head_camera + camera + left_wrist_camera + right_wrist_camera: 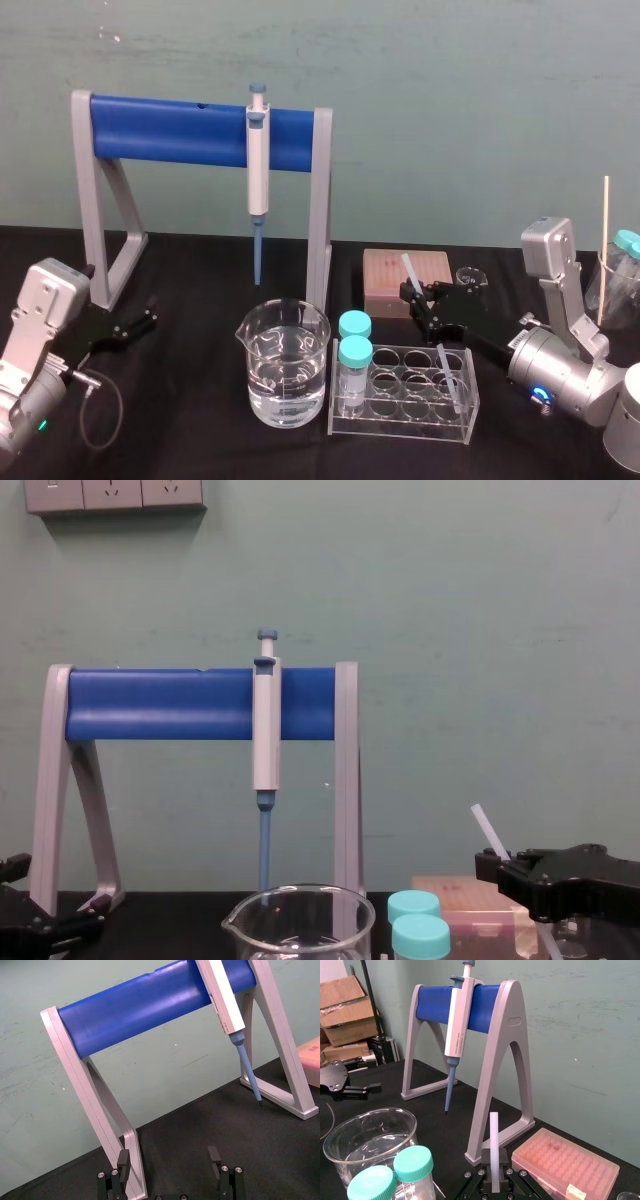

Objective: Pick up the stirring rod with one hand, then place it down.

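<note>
— Where is the stirring rod?
— The right claw is closed on it. The rod is tilted, over the tube rack.
— And the left claw?
— It is wide open and holds nothing, low over the tabletop, beside the stand.

Right claw gripping tilted stirring rod, pipette hanging on stand

The right hand covers the middle of the stirring rod. Whether the rod's lower end touches the rack cannot be told. In the chest view the bottom edge cuts off the beaker. In the left wrist view the top edge cuts off the pipette.
</note>
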Motion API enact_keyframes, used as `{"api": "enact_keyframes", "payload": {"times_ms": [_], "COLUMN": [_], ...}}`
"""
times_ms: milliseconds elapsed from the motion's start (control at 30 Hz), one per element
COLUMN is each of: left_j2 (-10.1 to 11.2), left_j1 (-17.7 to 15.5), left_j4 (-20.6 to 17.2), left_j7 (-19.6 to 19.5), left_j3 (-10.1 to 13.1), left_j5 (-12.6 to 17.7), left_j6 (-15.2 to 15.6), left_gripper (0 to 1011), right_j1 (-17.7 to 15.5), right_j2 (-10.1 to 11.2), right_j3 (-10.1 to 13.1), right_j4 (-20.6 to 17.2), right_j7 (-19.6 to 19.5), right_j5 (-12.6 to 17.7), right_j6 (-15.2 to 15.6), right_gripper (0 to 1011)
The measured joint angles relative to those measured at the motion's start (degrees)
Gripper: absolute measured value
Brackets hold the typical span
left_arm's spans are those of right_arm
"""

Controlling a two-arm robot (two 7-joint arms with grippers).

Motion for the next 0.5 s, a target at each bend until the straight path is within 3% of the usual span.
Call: {"api": "enact_keyframes", "payload": {"times_ms": [500], "left_j2": [0.0], "left_j1": [0.0], "left_j4": [0.0], "left_j7": [0.0], "left_j3": [0.0], "left_j5": [0.0], "left_j6": [0.0], "left_gripper": [1000], "right_j1": [0.0], "right_j2": [0.0], "right_j3": [0.1], "right_j4": [0.0], "right_j7": [0.0], "right_j5": [-0.1], "right_j6": [0.0], "right_gripper": [67]}}
